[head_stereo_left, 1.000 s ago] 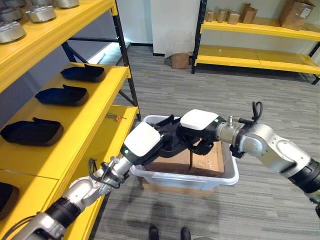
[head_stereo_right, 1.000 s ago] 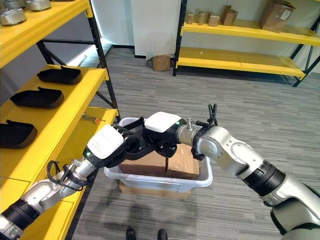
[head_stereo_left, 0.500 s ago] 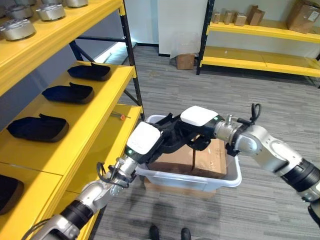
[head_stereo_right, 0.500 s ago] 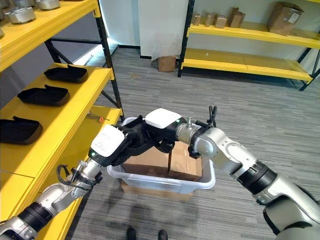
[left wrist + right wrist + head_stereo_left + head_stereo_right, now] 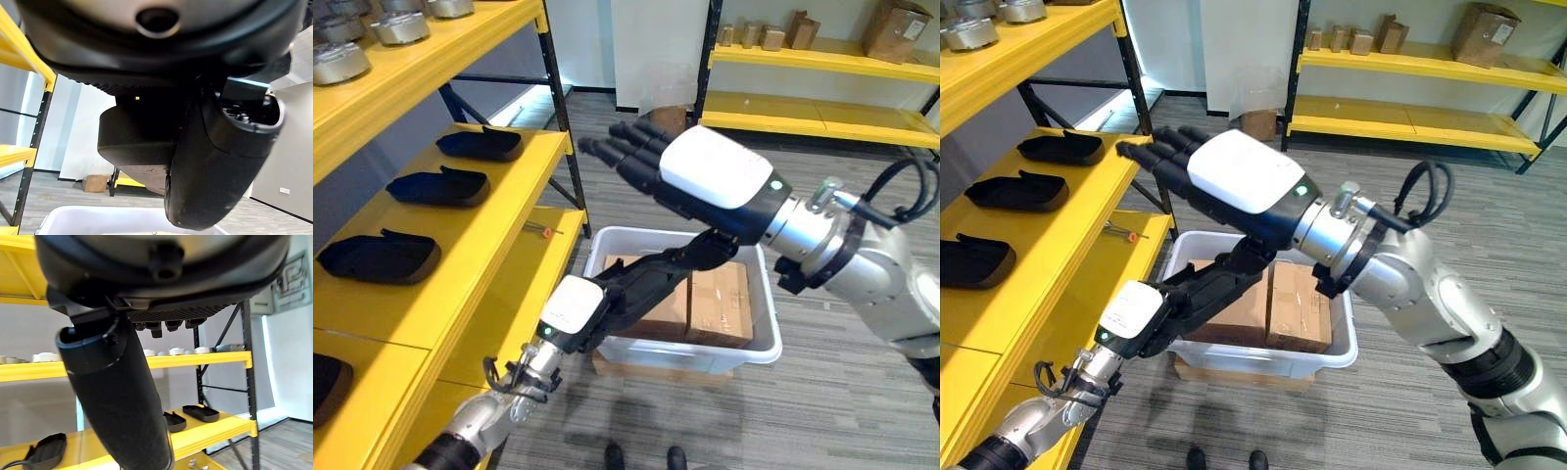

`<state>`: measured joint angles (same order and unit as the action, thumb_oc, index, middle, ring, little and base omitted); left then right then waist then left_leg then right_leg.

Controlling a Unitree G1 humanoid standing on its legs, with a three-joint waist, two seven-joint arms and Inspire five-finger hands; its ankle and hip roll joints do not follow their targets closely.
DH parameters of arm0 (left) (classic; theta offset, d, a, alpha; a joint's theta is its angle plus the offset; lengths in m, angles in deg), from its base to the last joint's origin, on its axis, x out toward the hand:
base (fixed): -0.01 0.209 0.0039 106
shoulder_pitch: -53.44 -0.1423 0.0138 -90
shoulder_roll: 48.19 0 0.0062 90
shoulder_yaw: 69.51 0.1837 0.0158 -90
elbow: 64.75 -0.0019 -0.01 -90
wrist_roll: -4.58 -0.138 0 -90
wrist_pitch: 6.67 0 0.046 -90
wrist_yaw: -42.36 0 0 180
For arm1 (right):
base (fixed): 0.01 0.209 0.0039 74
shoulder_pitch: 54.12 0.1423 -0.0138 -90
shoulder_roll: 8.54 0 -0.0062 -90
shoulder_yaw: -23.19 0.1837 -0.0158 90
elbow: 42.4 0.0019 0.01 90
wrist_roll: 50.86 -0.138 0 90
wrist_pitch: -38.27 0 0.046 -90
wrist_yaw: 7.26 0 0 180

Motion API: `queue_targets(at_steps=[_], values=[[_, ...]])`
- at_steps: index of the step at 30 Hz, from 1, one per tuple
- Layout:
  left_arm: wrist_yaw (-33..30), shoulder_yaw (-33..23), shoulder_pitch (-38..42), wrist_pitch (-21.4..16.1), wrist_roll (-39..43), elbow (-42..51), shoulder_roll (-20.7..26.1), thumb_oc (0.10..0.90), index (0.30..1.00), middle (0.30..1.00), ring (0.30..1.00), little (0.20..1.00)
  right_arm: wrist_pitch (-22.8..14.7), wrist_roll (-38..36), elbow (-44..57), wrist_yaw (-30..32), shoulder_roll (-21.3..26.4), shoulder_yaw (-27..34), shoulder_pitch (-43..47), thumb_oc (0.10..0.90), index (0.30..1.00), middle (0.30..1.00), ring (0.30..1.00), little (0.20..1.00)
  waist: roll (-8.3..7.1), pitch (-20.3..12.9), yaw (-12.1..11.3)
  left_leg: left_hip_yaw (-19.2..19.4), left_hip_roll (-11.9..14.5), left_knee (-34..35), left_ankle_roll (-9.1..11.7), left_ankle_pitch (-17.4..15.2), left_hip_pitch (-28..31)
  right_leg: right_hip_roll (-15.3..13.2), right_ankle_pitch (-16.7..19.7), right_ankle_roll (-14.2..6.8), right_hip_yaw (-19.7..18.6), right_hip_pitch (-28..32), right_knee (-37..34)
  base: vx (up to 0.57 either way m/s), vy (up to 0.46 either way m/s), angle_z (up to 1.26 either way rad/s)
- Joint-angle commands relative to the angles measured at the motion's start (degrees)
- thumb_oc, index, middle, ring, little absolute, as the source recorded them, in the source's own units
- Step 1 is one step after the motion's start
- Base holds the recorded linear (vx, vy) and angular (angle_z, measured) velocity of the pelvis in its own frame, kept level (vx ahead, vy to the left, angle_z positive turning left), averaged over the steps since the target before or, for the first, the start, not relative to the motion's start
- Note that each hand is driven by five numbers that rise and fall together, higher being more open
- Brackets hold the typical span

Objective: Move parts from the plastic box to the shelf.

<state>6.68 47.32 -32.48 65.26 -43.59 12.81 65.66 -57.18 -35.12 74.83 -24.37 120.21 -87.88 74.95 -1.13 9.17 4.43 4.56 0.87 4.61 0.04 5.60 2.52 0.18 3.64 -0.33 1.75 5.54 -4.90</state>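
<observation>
At centre frame, the empty right hand (image 5: 705,181) is held straight-fingered above the white plastic box (image 5: 759,348); the left hand (image 5: 636,286), fingers closed, holds a black part over the box, so the part must next be put on the shelf.

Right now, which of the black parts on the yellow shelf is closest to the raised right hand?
The farthest-back black part, nearest the shelf's upright post: the right hand's straight fingertips point toward it. The other three lie nearer the camera.

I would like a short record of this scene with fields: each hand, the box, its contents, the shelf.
left hand: fingers closed, reaching over the box, holds a black part
right hand: raised above the box, fingers straight, empty
plastic box: white, on the floor beside the shelf
contents: two cardboard boxes side by side
shelf: yellow, carries black parts in a row
</observation>
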Motion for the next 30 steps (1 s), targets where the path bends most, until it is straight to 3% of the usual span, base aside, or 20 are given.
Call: queue_targets(at_steps=[1, 6, 10, 14, 19, 25, 30], values=[[-5.5, -4.8, 5.5, -2.5, 0.8, 4.6, 0.5, 0.400, 0.300, 0.300, 0.300, 0.300, -2.7, 0.2, 2.1, 1.6, 2.0, 3.3, -0.6, 0.900, 1.000, 1.000, 1.000, 1.000, -2.01, -7.0, -0.7, 2.2, 1.9, 0.4, 0.9, -4.3, 2.5, -3.5, -0.2, -4.7, -1.0, -1.6, 3.0, -0.01, 0.002, -0.03], [-6.1, -6.9, 4.0, -2.3, 1.6, 5.6, 1.4, 0.400, 0.300, 0.300, 0.300, 0.300, -1.4, -4.5, 3.9, 3.6, 6.6, 7.0, -5.0, 0.900, 1.000, 1.000, 1.000, 1.000, -2.11, -7.1, 0.3, 2.7, 2.1, 0.4, 1.1, -4.3, 2.5, -3.6, 0.0, -4.9, -1.3, -1.6, 2.8, -0.02, -0.011, -0.09], [-6.8, -9.1, 2.8, -1.6, 2.3, 6.9, 1.6, 0.400, 0.300, 0.300, 0.300, 0.300, 2.3, -8.5, 3.7, 8.8, 4.6, 12.3, -11.6, 0.900, 1.000, 1.000, 1.000, 1.000, -1.91, -6.8, 0.8, 2.6, 2.2, 0.4, 1.1, -4.2, 2.4, -3.5, 0.0, -4.8, -1.5, -1.9, 3.0, -0.04, -0.028, -0.04], [-6.7, -11.2, 1.1, -1.4, 2.2, 8.1, 1.5, 0.400, 0.300, 0.300, 0.300, 0.300, 5.2, -11.4, 1.9, 17.0, -0.5, 17.7, -19.1, 0.900, 1.000, 1.000, 1.000, 1.000, -1.56, -6.6, 0.8, 2.5, 2.3, 0.4, 1.1, -4.0, 2.3, -3.4, -0.2, -4.7, -1.4, -1.8, 3.2, -0.03, -0.035, 0.00], [-7.2, -14.0, -2.2, -0.1, 2.0, 11.9, 1.0, 0.400, 0.300, 0.300, 0.300, 0.300, 3.9, -17.1, -3.4, 30.6, -13.1, 21.7, -30.3, 0.900, 1.000, 1.000, 1.000, 1.000, -0.32, -5.8, 0.5, 1.8, 2.3, 0.4, 0.9, -4.0, 2.0, -3.1, -1.0, -4.5, -0.9, -2.1, 3.8, -0.05, -0.063, 0.00], [-7.6, -17.9, -6.7, 1.2, 2.7, 17.2, 0.0, 0.400, 0.300, 0.300, 0.300, 0.300, 0.8, -26.5, -10.4, 32.7, -25.6, 15.8, -36.2, 0.900, 1.000, 1.000, 1.000, 1.000, 1.22, -4.7, -0.8, -0.1, 2.6, 0.4, 1.5, -2.6, 0.6, -2.6, -1.5, -3.5, 0.9, -2.1, 3.4, -0.05, -0.112, 0.02], [-10.7, -18.5, -8.1, 2.3, 2.2, 19.1, 0.1, 0.400, 0.300, 0.300, 0.300, 0.300, -2.7, -29.5, -17.0, 29.6, -27.7, 10.0, -37.1, 0.900, 1.000, 1.000, 1.000, 1.000, 1.97, -2.8, -2.5, -2.6, 2.4, 0.4, 2.8, -0.4, -4.5, -2.3, -1.6, -2.6, 2.9, -4.1, 2.5, -0.14, -0.109, 0.26]])
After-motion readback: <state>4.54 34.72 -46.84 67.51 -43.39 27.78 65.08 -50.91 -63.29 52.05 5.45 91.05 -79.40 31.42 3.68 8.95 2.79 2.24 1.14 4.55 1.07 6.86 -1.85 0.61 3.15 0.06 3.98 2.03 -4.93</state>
